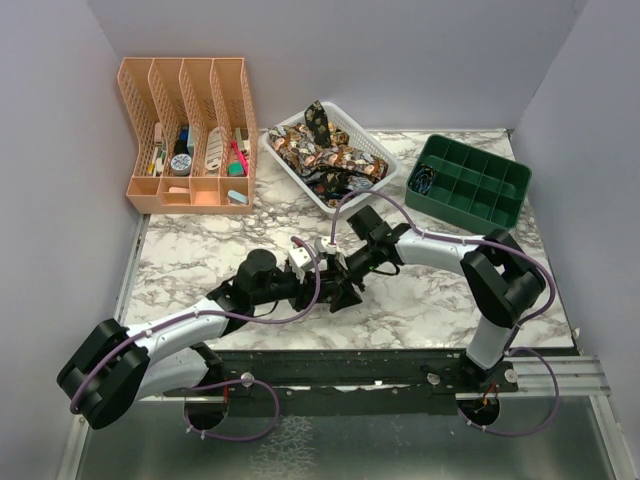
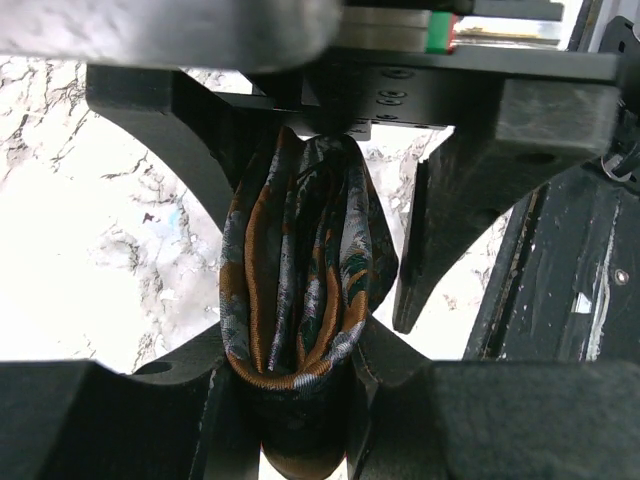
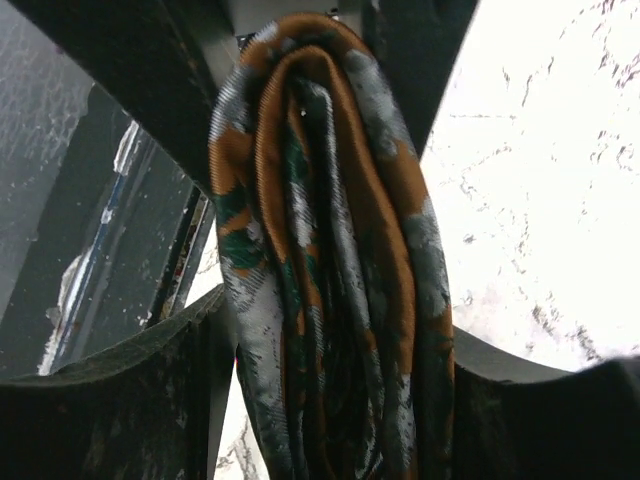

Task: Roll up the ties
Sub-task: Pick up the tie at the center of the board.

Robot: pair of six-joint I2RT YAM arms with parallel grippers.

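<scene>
The rolled tie [image 2: 300,270] sits between the two claws, over the tabletop [image 1: 200,260] near the middle of its near edge, its flattened layers running from one claw towards the other. The left gripper [image 2: 300,375] is clamped narrowly on one end; the right gripper [image 3: 335,390], set wider, has fingers open around the other. More ties [image 1: 320,150] fill the white basket [image 1: 385,160] at the far edge; the green tray [image 1: 470,180] in the far right corner lies nearer the right arm

At the back of the bench [image 1: 200,260], a file organizer [image 1: 190,90] stands left, a basket [image 1: 386,166] of ties [image 1: 320,155] in the middle, and a compartment tray [image 1: 497,178] right. In front of the basket, a rolled tie [image 2: 300,290] sits between the left gripper [image 2: 300,375] and right gripper [image 3: 340,400].
</scene>
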